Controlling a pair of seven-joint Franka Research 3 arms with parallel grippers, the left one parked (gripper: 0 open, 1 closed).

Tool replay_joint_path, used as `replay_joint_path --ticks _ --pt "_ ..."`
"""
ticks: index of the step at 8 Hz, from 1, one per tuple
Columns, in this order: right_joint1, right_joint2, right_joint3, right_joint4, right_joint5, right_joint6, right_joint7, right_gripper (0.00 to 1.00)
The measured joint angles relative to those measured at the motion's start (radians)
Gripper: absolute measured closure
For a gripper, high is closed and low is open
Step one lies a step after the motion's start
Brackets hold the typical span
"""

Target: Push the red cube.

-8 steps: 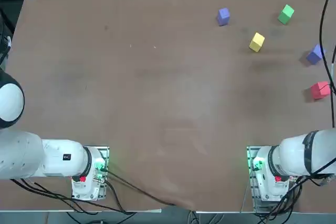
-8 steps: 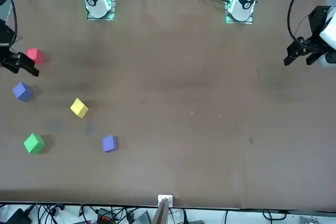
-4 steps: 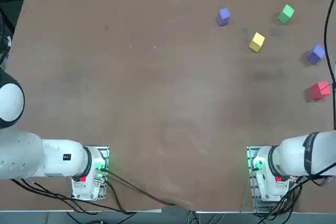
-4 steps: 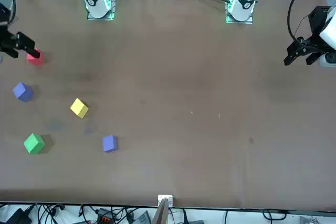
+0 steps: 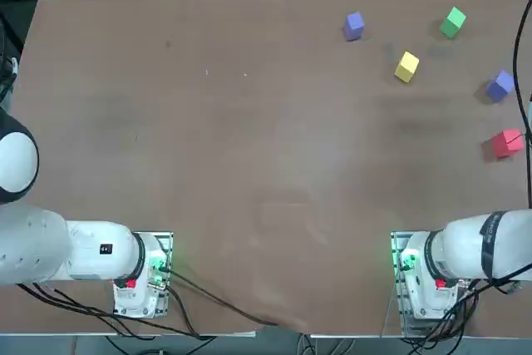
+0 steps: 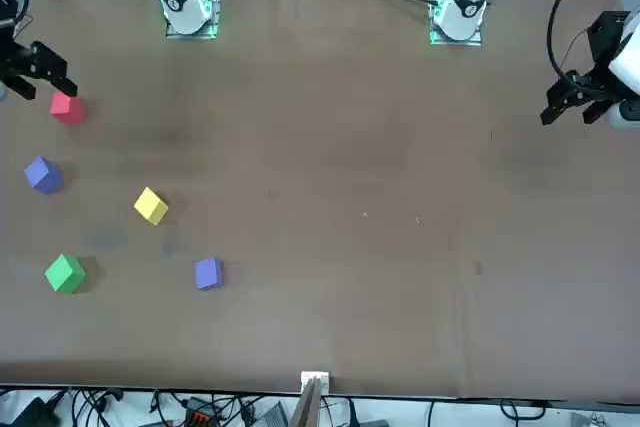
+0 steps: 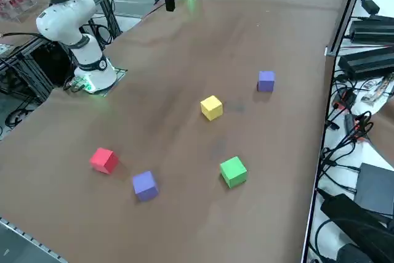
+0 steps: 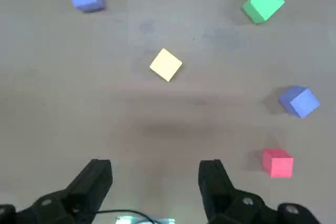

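Red cube (image 5: 505, 143) sitting near table (image 5: 249, 164) right edge, not moved; right gripper (image 8: 156, 179) lifting clear, jaws wide, holding nothing. Push not yet done.

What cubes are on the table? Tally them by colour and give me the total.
Red cube: 1
Yellow cube: 1
Green cube: 1
Blue cubes: 2
Total: 5 cubes
The right gripper hangs open above the table, holding nothing.
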Motion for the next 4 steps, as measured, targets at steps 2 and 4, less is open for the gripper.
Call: replay_joint_path --ticks 2,4 --pt "0.016 0.000 0.000 -0.002 0.000 0.022 0.043 0.00" --pt "0.020 0.000 0.000 -0.002 0.000 0.026 0.046 0.00"
